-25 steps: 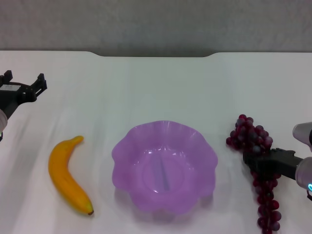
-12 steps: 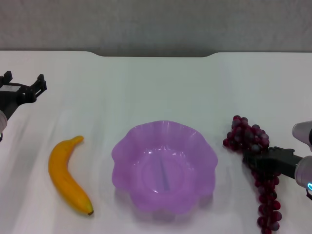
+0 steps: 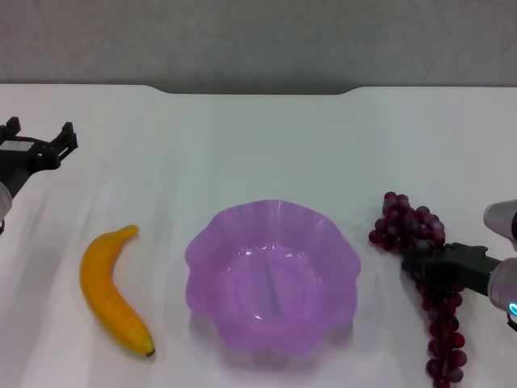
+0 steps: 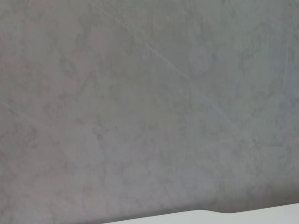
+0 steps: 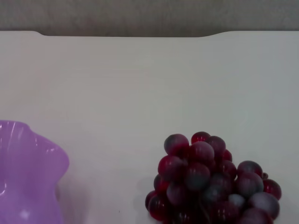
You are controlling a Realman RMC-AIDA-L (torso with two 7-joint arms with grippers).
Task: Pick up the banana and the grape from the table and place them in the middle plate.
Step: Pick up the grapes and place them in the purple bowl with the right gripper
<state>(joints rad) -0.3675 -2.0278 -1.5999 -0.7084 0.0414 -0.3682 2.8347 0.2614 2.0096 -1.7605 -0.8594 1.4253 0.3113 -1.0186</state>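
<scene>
Grape [image 3: 408, 228] shifted, right tool [image 3: 428, 267] closing on it

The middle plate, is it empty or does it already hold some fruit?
Empty. The middle plate shows only its bare purple floor; the banana and the grape lie outside it on the table.

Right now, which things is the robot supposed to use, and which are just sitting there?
For the job:
- the banana, lying on the table
- the grape bunch, with the right gripper on it
- the middle plate, with nothing in it

Not in use:
- the left gripper, open and held off to the side
- nothing else lies on the table
</scene>
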